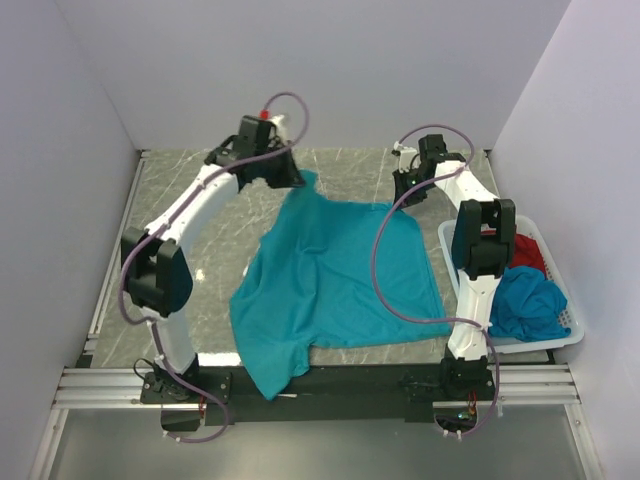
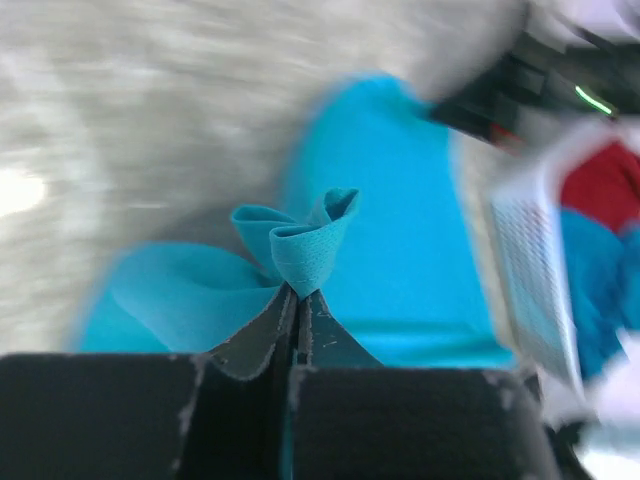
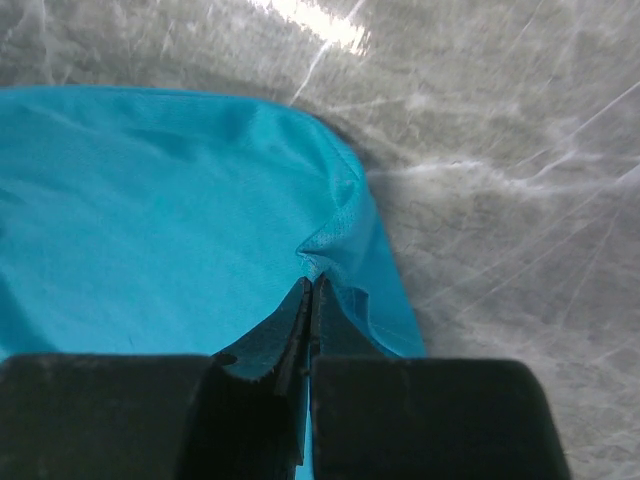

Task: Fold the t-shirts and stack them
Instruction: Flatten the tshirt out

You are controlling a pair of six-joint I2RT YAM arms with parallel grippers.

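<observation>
At the near end of each wrist view the jaws stand pressed together on cloth: the left gripper (image 2: 297, 300) pinches a curled fold of the teal t-shirt (image 1: 335, 280), with only a small tuft standing beyond its tips, and the right gripper (image 3: 310, 295) clamps a hem corner of the same garment, the edge puckered just ahead of its fingertips. The risk, as judged, lies in these shallow bites; a pull that tensions the fabric unevenly between the two arms could draw the tuft out of the left jaws, dropping that far edge. The left wrist view is blurred, so the depth of that grip cannot be confirmed. Below and behind both grippers the shirt lies spread on the grey marbled tabletop (image 1: 200, 250), with one sleeve draped over the near rail, where it may snag. A purple cable (image 1: 385, 260) from the right arm loops across the cloth and could drag it. Farther off, to the right of the right gripper, the white slatted basket (image 1: 560, 340) holds a blue t-shirt (image 1: 525, 300) heaped nearer and a red t-shirt (image 1: 528, 252) behind it, both unfolded.
</observation>
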